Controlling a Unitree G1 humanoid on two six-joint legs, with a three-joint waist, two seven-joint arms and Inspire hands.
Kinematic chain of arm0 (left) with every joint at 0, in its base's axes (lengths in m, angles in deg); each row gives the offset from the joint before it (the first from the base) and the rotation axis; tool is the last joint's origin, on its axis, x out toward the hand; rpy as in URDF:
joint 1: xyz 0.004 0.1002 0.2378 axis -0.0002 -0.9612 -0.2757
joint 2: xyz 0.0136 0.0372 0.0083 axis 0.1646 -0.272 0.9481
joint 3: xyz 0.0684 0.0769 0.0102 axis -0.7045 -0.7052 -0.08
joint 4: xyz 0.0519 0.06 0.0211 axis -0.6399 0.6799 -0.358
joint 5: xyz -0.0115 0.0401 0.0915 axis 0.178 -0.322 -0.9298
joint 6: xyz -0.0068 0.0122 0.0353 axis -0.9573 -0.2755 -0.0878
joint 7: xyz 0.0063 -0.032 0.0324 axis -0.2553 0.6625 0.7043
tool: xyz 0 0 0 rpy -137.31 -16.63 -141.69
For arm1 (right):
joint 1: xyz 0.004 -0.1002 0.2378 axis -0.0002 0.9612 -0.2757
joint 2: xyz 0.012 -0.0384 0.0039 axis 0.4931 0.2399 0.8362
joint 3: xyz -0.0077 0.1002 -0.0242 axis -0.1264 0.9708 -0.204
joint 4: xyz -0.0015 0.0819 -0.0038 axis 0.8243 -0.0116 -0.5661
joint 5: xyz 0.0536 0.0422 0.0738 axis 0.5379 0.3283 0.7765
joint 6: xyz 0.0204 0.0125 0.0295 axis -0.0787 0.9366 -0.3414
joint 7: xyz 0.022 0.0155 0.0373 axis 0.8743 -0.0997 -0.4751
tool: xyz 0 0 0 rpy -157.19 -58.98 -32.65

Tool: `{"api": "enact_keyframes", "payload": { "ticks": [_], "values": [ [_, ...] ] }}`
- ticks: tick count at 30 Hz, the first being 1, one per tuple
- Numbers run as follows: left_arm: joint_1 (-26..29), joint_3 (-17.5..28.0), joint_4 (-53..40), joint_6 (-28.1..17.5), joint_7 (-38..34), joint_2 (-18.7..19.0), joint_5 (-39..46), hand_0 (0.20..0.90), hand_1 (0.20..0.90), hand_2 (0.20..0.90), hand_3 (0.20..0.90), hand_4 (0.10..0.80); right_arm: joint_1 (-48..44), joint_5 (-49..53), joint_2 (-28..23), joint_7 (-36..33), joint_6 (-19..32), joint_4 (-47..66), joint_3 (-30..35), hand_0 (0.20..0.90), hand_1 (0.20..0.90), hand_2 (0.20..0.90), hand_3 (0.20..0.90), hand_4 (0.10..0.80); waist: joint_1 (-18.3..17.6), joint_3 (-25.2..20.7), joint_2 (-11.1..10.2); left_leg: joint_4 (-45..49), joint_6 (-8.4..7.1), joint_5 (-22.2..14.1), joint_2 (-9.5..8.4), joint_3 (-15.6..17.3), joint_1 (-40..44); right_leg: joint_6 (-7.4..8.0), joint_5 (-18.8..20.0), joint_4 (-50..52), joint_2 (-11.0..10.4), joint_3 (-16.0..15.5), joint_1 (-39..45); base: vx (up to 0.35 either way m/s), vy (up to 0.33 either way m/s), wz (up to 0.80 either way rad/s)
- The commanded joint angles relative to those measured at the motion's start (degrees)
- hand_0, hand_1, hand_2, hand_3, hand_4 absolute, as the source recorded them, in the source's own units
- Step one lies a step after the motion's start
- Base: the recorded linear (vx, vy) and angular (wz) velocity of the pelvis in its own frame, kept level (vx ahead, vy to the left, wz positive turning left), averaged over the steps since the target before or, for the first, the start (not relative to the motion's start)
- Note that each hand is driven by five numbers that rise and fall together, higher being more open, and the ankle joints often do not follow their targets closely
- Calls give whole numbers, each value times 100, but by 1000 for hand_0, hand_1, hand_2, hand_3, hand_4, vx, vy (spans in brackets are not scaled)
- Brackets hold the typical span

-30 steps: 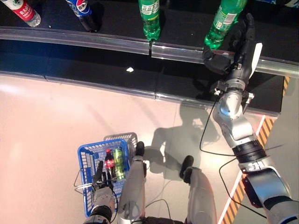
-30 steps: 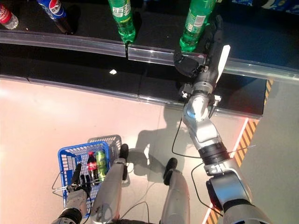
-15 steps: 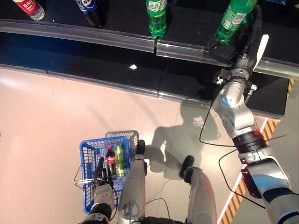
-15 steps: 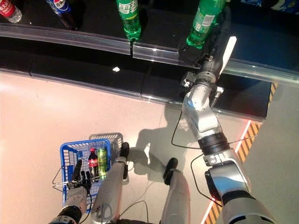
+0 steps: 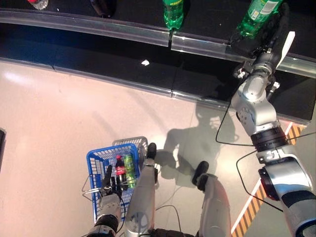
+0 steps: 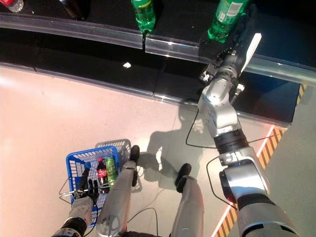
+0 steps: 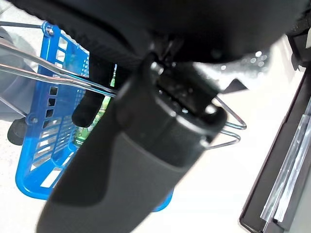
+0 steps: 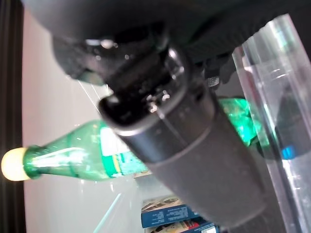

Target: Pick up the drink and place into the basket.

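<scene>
The robot's right hand point(image 5: 264, 42) reaches up over the clear plastic rail point(image 5: 128, 30) that edges the black shelf point(image 5: 212, 15), with a white strip standing off to the side. It is right at the green plastic drink bottle with a pale yellow cap point(image 8: 73, 158), which stands on the shelf just behind the rail. In the right wrist view the bottle lies across the far side of the dark hand, but the hand's bulk hides where its fingers meet the bottle, so I cannot tell whether they are closed on it. Only the bottle's lower body shows in the head views; its top is cut off by the edge.

A second green plastic bottle point(image 5: 173, 12) stands further along the shelf toward the robot's left, also cut off at the top, well apart from the first.

Low on the robot's left, the left hand point(image 5: 108, 197) has its fingers curled round the thin wire handles point(image 7: 228, 128) of the blue plastic slatted basket point(image 5: 96, 165). Inside the basket, side by side, stand a dark cola bottle with a red cap and label point(image 5: 119, 172) and a green bottle point(image 5: 130, 170). The left wrist view shows only a strip of green inside the basket, past the dark finger.

A small white scrap point(image 5: 145, 62) lies on the dark ledge below the rail.
</scene>
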Motion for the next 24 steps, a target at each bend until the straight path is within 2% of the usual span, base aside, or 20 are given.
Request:
{"api": "enact_keyframes", "payload": {
  "ticks": [1,18,19,20,24],
  "values": [
    [-449,-48,-448,-737,8,860,-502,300,300,300,200,100,-1098,-134,-670,-210,465,243,-84,900,900,900,900,800,18,-107,170,566,311,-160,-156,-155,-40,-81,631,-861,44,288,310,-17,-10,3],
    [-437,-132,-693,-687,-77,1027,-526,300,300,300,200,100,-1806,149,-906,-772,411,-128,-358,900,900,900,900,800,106,-107,146,412,362,-197,-175,-114,-259,-31,693,-846,80,231,23,0,0,0],
    [-437,-140,-673,-683,-35,1038,-495,300,300,300,200,100,-1863,129,-917,-877,373,-205,-388,387,387,387,302,202,111,-107,142,408,362,-198,-174,-118,-256,-37,690,-847,81,223,26,0,0,0],
    [-438,-140,-665,-674,-17,1040,-494,300,300,300,200,100,-1893,138,-928,-895,384,-250,-412,300,300,300,200,100,116,-107,143,404,363,-200,-176,-122,-250,-36,689,-847,79,220,30,0,0,0],
    [-419,-157,-706,-629,11,1065,-549,300,300,300,200,100,-2073,209,-998,-834,413,-530,-542,300,300,300,200,100,158,-107,136,365,369,-216,-201,-137,-213,-31,696,-873,59,180,71,0,0,0]
  ]
}}
